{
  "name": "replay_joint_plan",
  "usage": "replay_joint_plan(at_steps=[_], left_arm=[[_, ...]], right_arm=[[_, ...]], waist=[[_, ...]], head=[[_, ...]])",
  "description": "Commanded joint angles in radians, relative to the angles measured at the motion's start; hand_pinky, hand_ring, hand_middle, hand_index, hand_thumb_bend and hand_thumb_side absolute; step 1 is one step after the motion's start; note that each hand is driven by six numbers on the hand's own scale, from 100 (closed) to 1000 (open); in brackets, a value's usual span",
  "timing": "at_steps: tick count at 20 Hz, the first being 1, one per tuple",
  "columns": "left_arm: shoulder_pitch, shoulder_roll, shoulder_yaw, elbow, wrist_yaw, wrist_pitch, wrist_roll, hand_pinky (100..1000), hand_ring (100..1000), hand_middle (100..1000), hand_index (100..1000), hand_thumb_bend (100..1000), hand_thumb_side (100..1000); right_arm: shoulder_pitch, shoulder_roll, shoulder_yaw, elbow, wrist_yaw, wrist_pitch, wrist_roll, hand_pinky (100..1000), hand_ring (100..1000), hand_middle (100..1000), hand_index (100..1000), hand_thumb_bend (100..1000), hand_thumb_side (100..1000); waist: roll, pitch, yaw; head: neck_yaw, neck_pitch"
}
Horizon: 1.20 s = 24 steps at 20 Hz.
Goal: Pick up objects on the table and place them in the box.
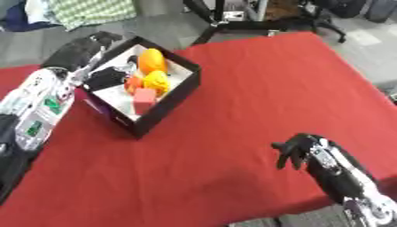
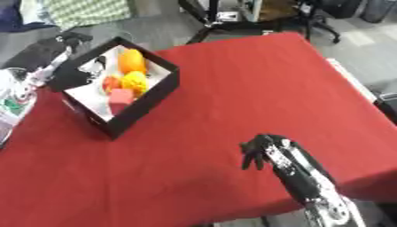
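A: Start on the left. What is the left robot hand (image 1: 99, 41) doing?

B: It sits at the far left wall of the box (image 1: 180, 88), up by the rim. It is dark against a dark wall, and I cannot tell whether its fingers are straight or curled, or whether it touches the rim.

A: And the box itself?

B: Black outside, white lined, standing skewed on the red bench (image 1: 256, 93) towards the far left corner. Inside there is an orange rounded thing (image 1: 151, 60) at the far end, a yellow rounded thing (image 1: 157, 80) just nearer, a small red-orange piece (image 1: 133, 83) beside that, and a pink block (image 1: 144, 100) nearest the camera. Part of the black left hand reaches in at the left side. The things sit packed close together, touching or nearly so.

A: Anything left on the cloth?

B: Nothing I can make out. The red surface from the box across to the right edge looks bare.

A: The right robot hand (image 2: 258, 153)?

B: Low on the right, near the front edge, well apart from the box. Fingers hang down, relaxed and somewhat bent, holding nothing.

A: So which step is this?

B: My reading is the tail end: the collecting looks finished, with the things lying in the box. If so, the next move only calls for drawing the left arm clear of the box wall without nudging it, since the box is light-looking and could slide on the cloth.
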<state>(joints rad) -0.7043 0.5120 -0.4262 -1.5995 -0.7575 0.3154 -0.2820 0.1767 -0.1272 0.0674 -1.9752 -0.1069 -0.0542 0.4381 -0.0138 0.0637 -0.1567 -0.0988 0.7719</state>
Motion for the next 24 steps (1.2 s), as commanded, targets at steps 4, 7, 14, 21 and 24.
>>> replay_joint_plan(at_steps=[4,7,14,21,24], left_arm=[[0.133,0.109,0.106,-0.365,0.149,0.041,0.074,860,784,893,986,219,1000],[0.232,0.095,0.162,-0.396,0.264,-0.011,0.19,851,764,863,976,204,1000],[0.447,-0.075,0.21,-0.4,0.462,-0.176,0.368,814,702,780,931,248,1000],[0.507,-0.273,0.176,-0.401,0.566,-0.175,0.4,789,670,748,908,244,1000],[0.517,-0.283,0.145,-0.401,0.57,-0.174,0.38,786,664,742,903,239,1000]], right_arm=[[-0.003,-0.006,-0.01,-0.017,0.001,-0.003,-0.005,893,464,264,562,100,744],[-0.002,-0.005,-0.013,-0.015,0.002,-0.002,-0.009,893,465,264,563,100,756],[-0.004,-0.001,-0.017,-0.015,-0.004,-0.005,-0.011,892,465,265,563,100,734],[0.002,0.0,-0.02,-0.012,-0.007,-0.006,-0.016,892,468,268,563,100,767],[0.003,0.0,-0.017,-0.012,-0.002,-0.006,-0.017,892,469,268,563,100,750]], waist=[[0.007,-0.011,0.007],[0.009,-0.011,0.015],[0.006,-0.016,0.036],[0.002,-0.02,0.055],[0.001,-0.017,0.053]], head=[[-0.002,-0.006],[0.004,-0.006],[0.063,-0.002],[0.12,-0.002],[0.136,-0.002]])
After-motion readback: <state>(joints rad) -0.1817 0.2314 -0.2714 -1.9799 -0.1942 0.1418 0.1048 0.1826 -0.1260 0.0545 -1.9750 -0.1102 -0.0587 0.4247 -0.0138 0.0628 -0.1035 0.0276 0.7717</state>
